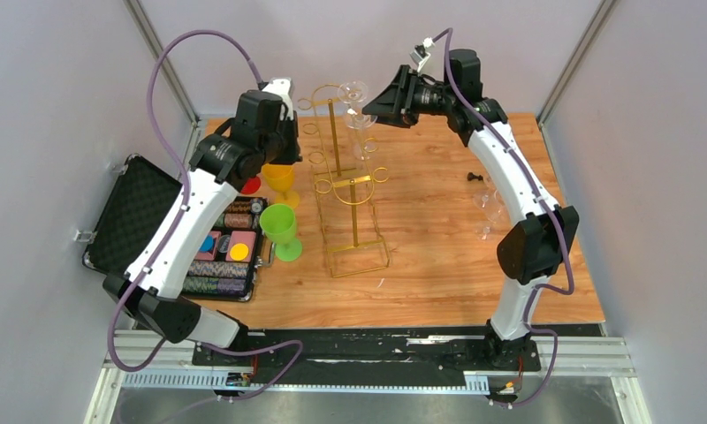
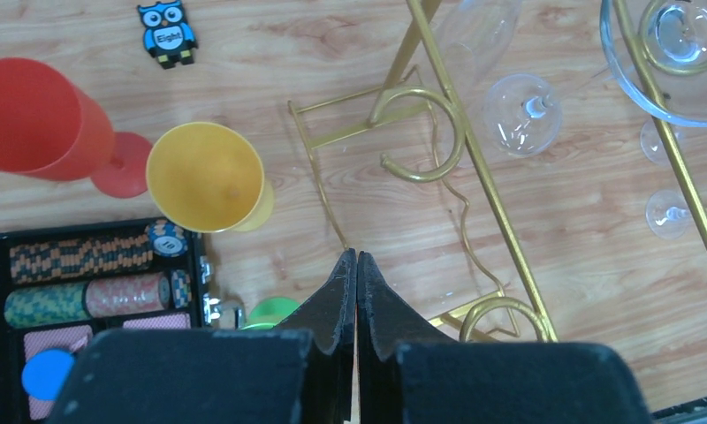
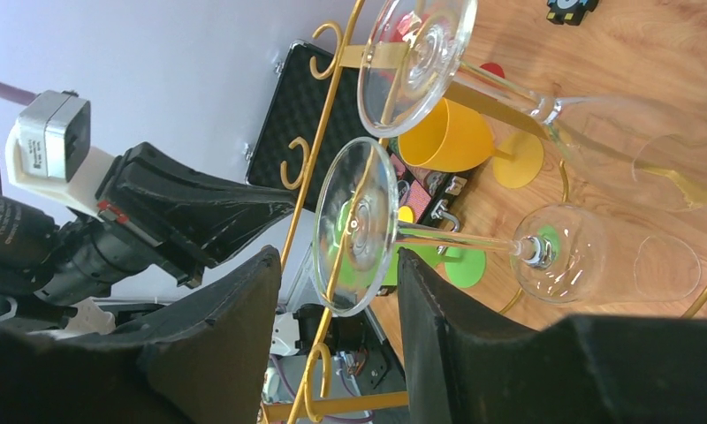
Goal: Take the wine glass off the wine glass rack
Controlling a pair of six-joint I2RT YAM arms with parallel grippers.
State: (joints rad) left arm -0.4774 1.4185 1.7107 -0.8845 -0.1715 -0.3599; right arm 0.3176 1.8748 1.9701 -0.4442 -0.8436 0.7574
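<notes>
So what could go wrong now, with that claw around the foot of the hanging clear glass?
The open right gripper straddles the foot of the clear wine glass; closing off-centre could let the smooth glass slip and drop.
A second clear glass hangs close by; pulling out crookedly might knock it.
The thin gold wire rack looks light; a snagged glass could tip it. The shut left gripper sits by its wire, but whether it holds is unclear.

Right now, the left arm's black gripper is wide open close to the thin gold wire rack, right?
No. The left arm's black gripper is shut, fingers pressed together, close to the thin gold wire rack. The left wrist view shows it.
</notes>
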